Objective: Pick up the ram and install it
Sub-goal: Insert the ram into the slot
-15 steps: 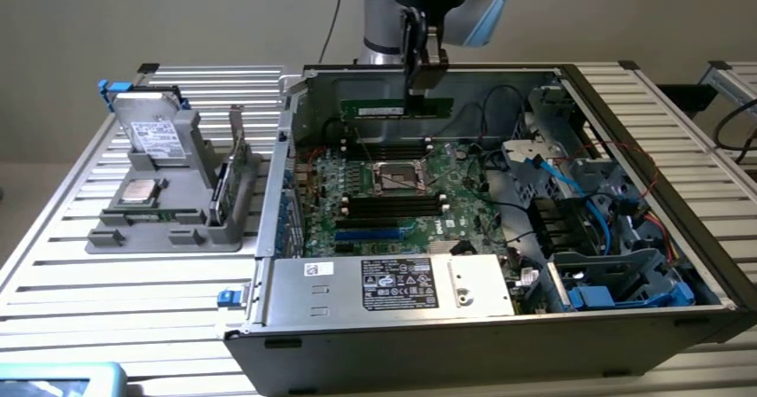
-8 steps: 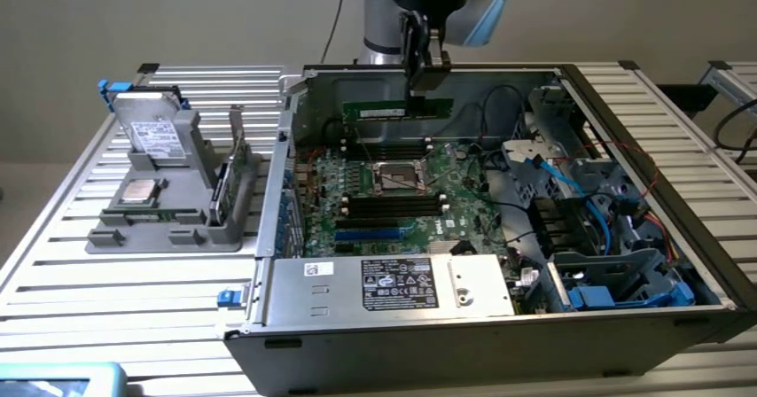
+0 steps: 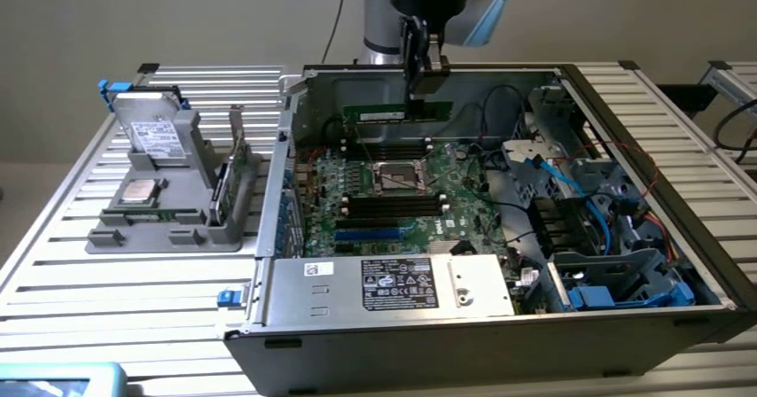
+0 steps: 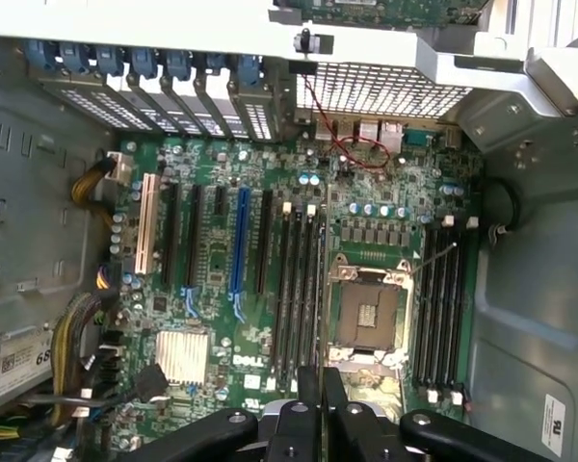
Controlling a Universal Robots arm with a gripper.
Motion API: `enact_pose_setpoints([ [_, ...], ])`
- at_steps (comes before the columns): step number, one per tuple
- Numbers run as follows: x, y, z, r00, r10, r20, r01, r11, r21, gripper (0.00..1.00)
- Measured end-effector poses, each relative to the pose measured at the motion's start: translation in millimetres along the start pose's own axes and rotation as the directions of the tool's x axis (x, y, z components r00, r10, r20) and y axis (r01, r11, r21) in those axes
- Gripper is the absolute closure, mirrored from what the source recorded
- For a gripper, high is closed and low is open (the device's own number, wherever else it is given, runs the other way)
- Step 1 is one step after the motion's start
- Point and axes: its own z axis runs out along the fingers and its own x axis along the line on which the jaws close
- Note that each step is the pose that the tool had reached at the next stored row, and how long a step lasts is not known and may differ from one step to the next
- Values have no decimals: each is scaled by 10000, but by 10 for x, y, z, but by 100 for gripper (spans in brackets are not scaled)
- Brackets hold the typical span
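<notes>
**Pincer (image 3: 424, 96) holds the ram (image 3: 381, 112) level over the open case (image 3: 473, 339)**

Pincer jaws are drawn almost together and clamp the thin green stick by its upper long edge, toward its end on the exterior view's right. The ram hangs in the upper middle of the exterior view, clear of the motherboard (image 3: 467, 198) and close to the case's far wall. It sits above the black memory slots (image 3: 381, 136) that lie beyond the processor socket (image 3: 400, 176).

The stick is level, with its length running the same way as those slots and its contact edge downward. That pose looks chosen so it can be lowered straight into a slot. The case lies on its side with the cover off, which leaves the board open from above.

In the wrist view the pincer (image 4: 322, 385) looks down on the board, where white DELL lettering (image 4: 246, 358) can be read. A white sticker (image 3: 398, 284) in the exterior view's lower middle carries print too small to read, and no writing on the ram can be read either.
</notes>
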Motion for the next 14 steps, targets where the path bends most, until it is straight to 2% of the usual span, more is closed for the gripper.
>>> enact_pose_setpoints([
  [2,0,-3,14,10000,32,0,-32,10000,-1,87],
  [4,0,-6,21,10000,64,-34,-64,10000,-4,87],
  [6,0,-8,28,9999,109,-131,-109,9999,-10,87],
  [9,0,-13,38,9993,183,-328,-184,9998,-22,87],
  [10,1,-17,44,9991,219,-354,-220,9998,-23,87],
  [14,1,-33,94,9985,428,-352,-429,9991,-27,87],
])
